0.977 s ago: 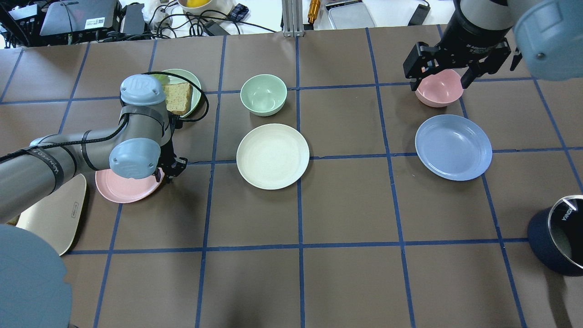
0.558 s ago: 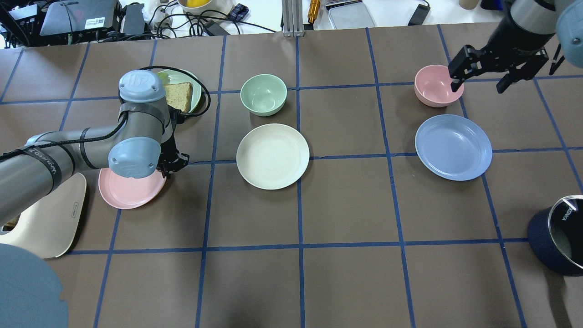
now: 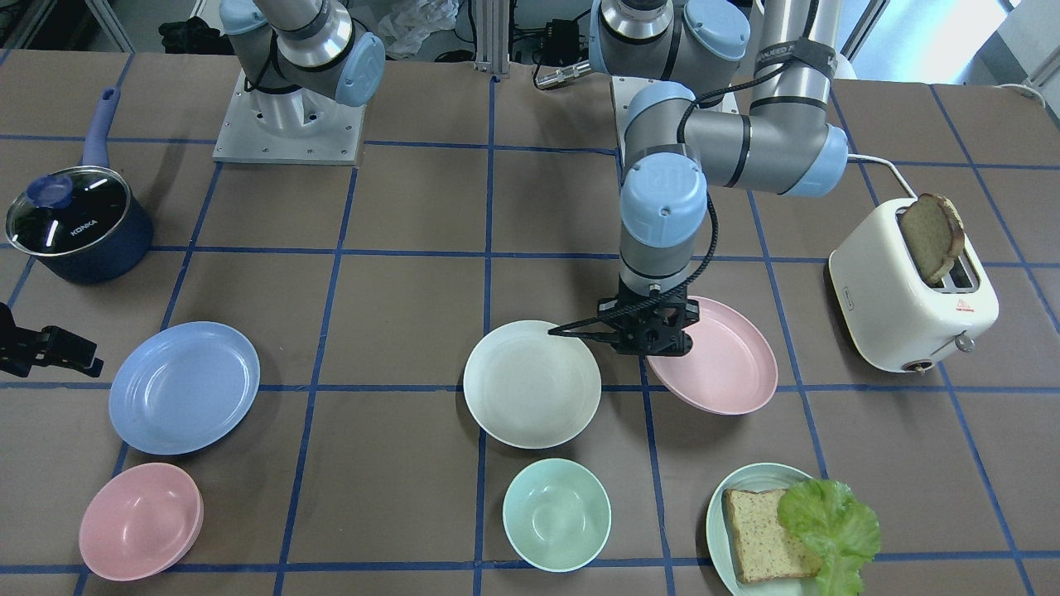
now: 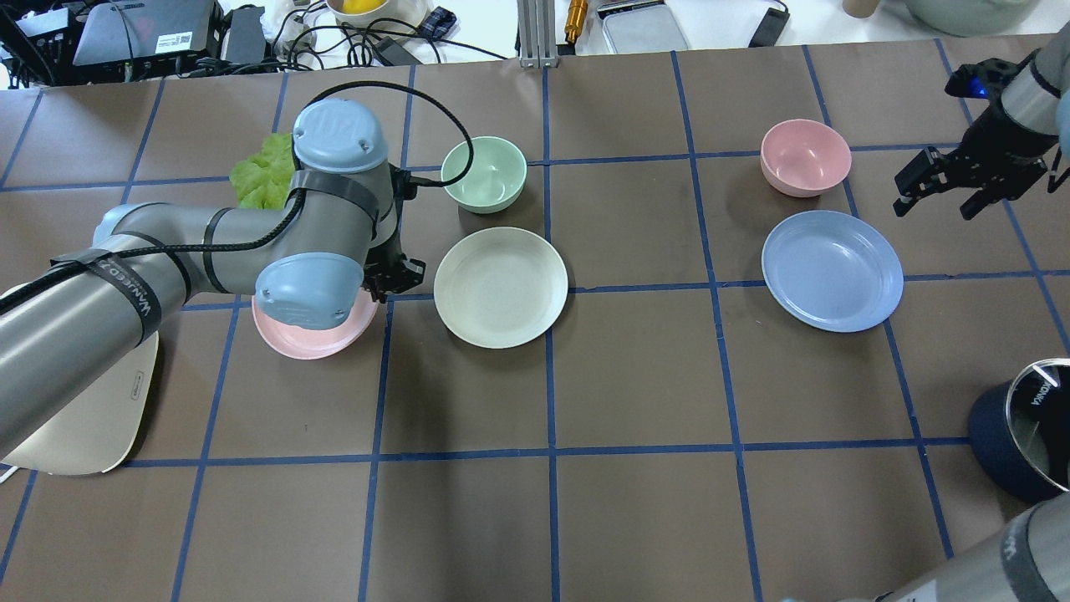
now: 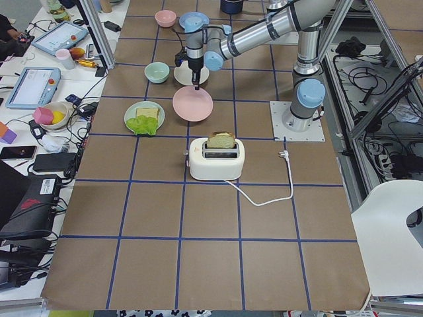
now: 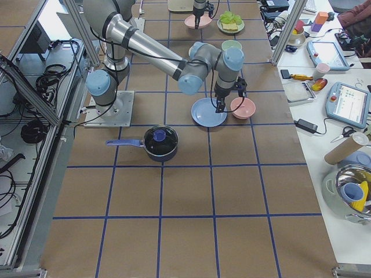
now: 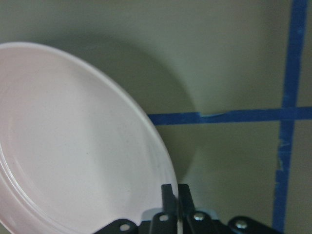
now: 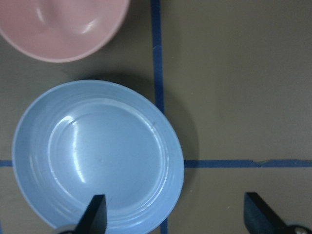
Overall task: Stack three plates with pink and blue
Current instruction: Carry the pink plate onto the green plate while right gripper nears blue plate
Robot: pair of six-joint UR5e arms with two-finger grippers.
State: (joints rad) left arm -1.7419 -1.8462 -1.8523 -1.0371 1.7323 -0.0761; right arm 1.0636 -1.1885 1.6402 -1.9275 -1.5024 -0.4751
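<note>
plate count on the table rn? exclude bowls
4: cream-white plate at center; pink plate just to the robot's left of it, held by its rim in the left gripper; blue plate on the robot's right; pale green plate with bread and lettuce, far side.

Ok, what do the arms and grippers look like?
Both the left arm and the right arm are silver-grey tubes with pale blue joint caps. A black cable runs along the left one, strapped by black bands with white lettering. The left gripper and right gripper are black, two-fingered.
</note>
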